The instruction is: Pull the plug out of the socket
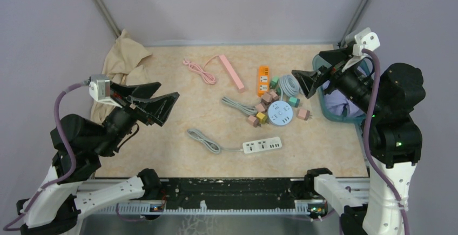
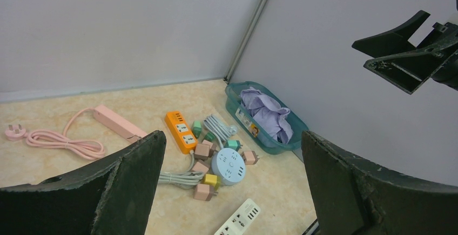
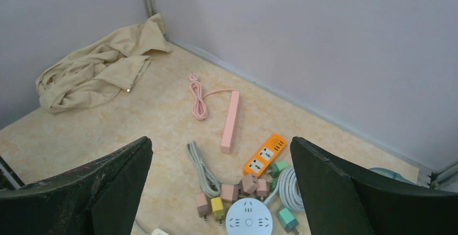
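Plugs [image 1: 261,117] on beige marbled table [image 1: 162,151]

Bright, even overhead light — soft faint shadows, no glare, sharp focus.

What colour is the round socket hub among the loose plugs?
The round socket hub is light blue, clear in the top external view.

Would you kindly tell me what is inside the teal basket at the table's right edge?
A crumpled lilac cloth fills the teal basket. Anything beneath the cloth is covered, so I cannot tell whether the basket holds more.
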You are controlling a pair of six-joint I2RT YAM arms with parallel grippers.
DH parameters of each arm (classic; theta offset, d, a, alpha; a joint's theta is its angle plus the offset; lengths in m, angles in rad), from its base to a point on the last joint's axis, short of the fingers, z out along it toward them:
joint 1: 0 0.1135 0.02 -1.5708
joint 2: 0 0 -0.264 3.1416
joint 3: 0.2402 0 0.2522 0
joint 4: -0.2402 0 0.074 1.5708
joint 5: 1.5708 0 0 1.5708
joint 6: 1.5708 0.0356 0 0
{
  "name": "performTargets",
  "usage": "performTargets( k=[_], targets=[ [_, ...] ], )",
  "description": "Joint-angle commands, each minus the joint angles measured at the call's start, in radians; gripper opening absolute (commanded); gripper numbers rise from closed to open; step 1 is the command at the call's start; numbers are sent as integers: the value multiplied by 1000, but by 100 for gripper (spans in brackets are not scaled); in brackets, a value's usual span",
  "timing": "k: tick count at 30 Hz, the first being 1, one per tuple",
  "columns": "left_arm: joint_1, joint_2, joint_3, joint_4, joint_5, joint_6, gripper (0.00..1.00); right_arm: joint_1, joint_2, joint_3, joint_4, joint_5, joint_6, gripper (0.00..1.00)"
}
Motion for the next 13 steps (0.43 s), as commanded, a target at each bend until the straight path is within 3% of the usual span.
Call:
performTargets(
  k=[1,13],
  targets=[
    [5,3,-2,1,3,9,100,-8,-16,1,32,16,11,99],
    [5,1,-1,-4,0,8,100,-8,-17,1,31,29,0,99]
  ],
)
